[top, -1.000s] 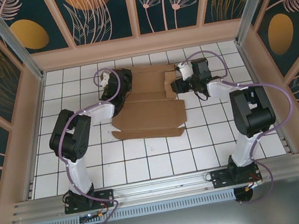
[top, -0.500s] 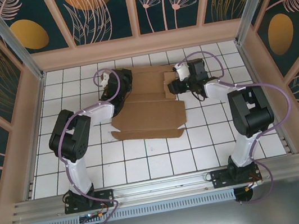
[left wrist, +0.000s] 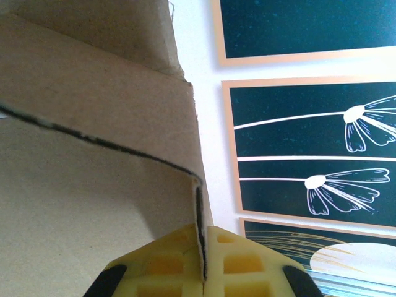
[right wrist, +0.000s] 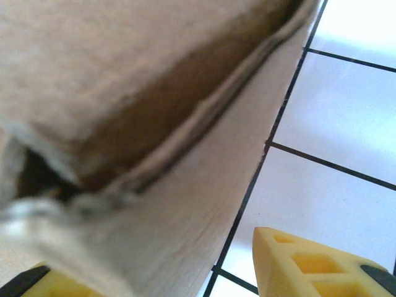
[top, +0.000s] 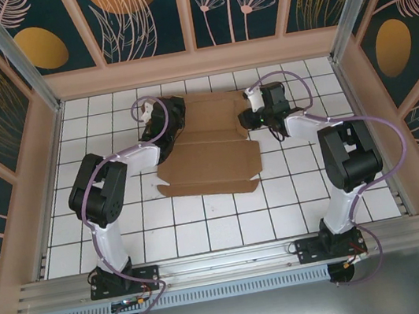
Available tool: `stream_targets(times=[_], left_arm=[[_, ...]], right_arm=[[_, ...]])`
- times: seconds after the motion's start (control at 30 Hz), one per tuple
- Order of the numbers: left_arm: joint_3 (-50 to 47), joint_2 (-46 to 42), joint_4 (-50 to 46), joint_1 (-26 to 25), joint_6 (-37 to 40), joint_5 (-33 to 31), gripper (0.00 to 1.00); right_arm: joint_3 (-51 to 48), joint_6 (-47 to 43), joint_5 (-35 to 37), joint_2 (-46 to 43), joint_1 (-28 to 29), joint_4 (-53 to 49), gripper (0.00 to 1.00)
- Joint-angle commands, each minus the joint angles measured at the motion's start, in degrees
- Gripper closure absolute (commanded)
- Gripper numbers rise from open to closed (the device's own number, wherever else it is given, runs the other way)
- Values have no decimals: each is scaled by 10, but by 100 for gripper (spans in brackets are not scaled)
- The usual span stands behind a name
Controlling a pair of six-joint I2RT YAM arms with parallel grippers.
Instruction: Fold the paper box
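1. At the near edge of the white tiled desk [top: 205,229], find the two arm bases bolted side by side. Both arms reach away from you toward the middle of the desk.

2. Locate the paper box [top: 210,161] at mid-desk, between the two arms. It is a brown cardboard sheet, partly folded. Its near panel lies flat on the tiles with small flaps at the near corners, and its far panels run toward the back wall.

3. Check the left end effector [top: 175,121] at the far left edge of the paper box. In the left wrist view, the yellow pads [left wrist: 238,266] are pressed together with a thin cardboard edge running into the seam between them. Read this as a closed grip on the paper box. The cardboard rises from the pads and fills the left of that view.

4. Check the right end effector [top: 245,119] at the far right edge of the paper box. In the right wrist view, its jaws stand apart with a blurred cardboard flap between them. The right-hand finger [right wrist: 309,263] is clear of the cardboard, with bare tile showing in the gap. Read this as open, with nothing clamped.

5. Beyond the desk, note the dark floral wall panels [top: 143,16].
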Motion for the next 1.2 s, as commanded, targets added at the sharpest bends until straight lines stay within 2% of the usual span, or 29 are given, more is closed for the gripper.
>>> stream_targets(times=[0.0,0.1,0.4,0.6,0.87,0.97,1.17], left_arm=[[-1,-1,-31,-3,-5,19,100],[0,-1,-31,-2,-5,19,100],[7,-5,-42,-4,-3,12,100],[22,3,-52,-6,-5,11,100],[32,3,-67,-9,-5,5,100],[32,3,-68,-11,-7,3,100],[32,6,-66,-14,-12,8,100]], right_arm=[[6,-3,26,3,3,20,53],[18,3,43,13,8,20,54],[58,13,136,42,26,-25,75],[67,30,236,53,53,-56,89],[90,68,396,82,96,-107,95],[103,87,436,94,106,-127,100],[129,137,508,129,124,-156,100]])
